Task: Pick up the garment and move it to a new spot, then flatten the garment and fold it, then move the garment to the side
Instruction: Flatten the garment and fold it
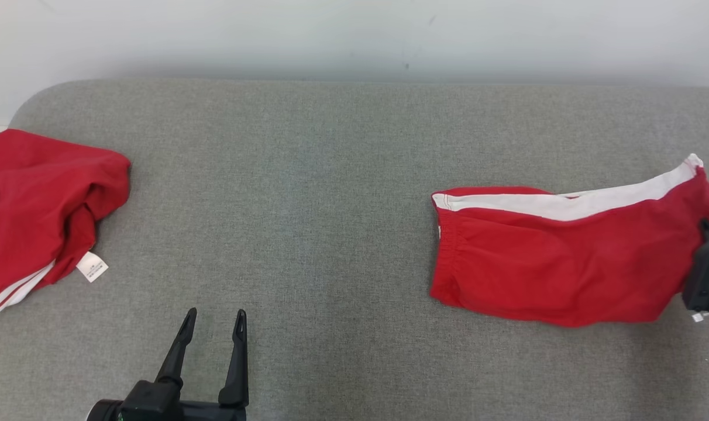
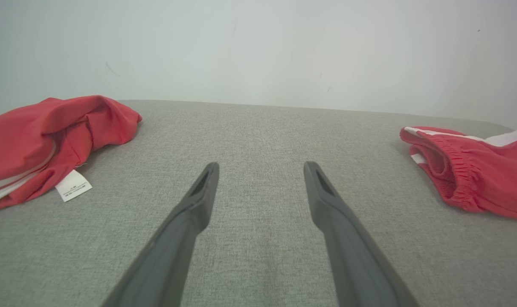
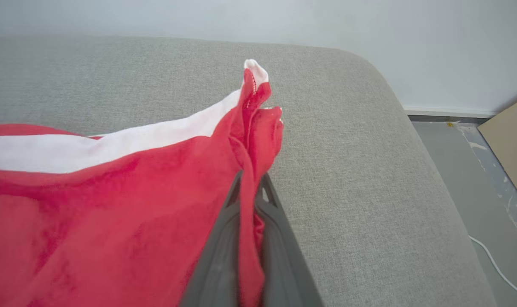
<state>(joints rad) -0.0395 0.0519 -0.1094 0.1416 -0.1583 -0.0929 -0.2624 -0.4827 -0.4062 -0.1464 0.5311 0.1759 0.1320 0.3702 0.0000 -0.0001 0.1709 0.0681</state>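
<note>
Grey woven cloth covers the desk (image 1: 331,204), which has rounded corners and sits against a plain pale wall (image 1: 354,35). Past the right end, the right wrist view shows grey floor (image 3: 463,170) and a thin white cable (image 3: 493,264).

Garment (image 1: 565,263): red shorts with a white side stripe (image 1: 565,203), on the right part of the desk. Elastic waistband (image 1: 448,251) points toward the middle, leg hem toward the right edge. Mostly flat, but the hem end is gathered into a bunch.

Right gripper (image 3: 251,181): fingers clenched on that bunched hem, red cloth pinched between them.

Left gripper (image 1: 214,316): hovers at the near side, left of centre. Fingers spread, nothing between them, well apart from either cloth.

Second red garment (image 1: 38,204): crumpled at the far left edge, with a white care label (image 1: 92,266) lying out on the desk beside it.

Handling, as judged:
- The cloth looks light, thin and limp, so it will drape and trail rather than keep its shape.
- A hold at one end likely lets the rest sag and fold on itself.
- The desk's weave probably grips a little, so dragging may wrinkle the garment.
- The best holds look like the hem corners and waistband ends, where seam and elastic give thickness to pinch.
- The free left fingers could take the waistband corner nearest them, so the garment travels stretched between two points.
- Risk: catching only the top layer and leaving the lower one behind.
</note>
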